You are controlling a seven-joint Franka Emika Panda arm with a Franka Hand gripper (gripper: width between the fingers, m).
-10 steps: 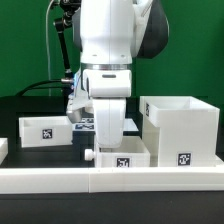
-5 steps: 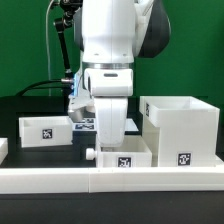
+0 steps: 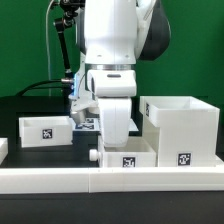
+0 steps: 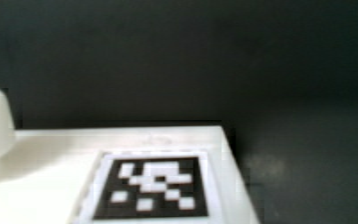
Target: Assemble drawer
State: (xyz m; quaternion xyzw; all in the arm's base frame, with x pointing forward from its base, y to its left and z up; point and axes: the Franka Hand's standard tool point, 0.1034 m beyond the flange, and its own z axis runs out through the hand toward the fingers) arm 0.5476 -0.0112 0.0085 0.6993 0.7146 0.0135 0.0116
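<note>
1. I see the worktop as a matt black flat table [image 3: 30, 105]. A plain green backdrop [image 3: 25, 50] closes the room behind it, and dark cables [image 3: 62, 60] hang beside the arm.
2. A long white plastic rail [image 3: 60, 180] lies along the worktop's near edge.
3. The small white open-topped plastic drawer box [image 3: 128, 156] sits just behind that rail, about midway along the near edge. Its small round white knob [image 3: 93, 156] points toward the exterior view's left.
4. A tall white open-topped plastic cabinet box [image 3: 182, 128] stands beside it, toward the near corner on the exterior view's right. I cannot tell whether the two touch.
5. A low white plastic side box [image 3: 45, 130] sits toward the exterior view's left, apart from the drawer box.
6. The white two-finger gripper [image 3: 119, 130] hangs straight down over the drawer box. Its fingers are hidden, so I cannot tell whether they are spread or closed.
7. The wrist view is blurred. It shows a square black-and-white marker tag [image 4: 153, 186] on a white surface against the black table.
</note>
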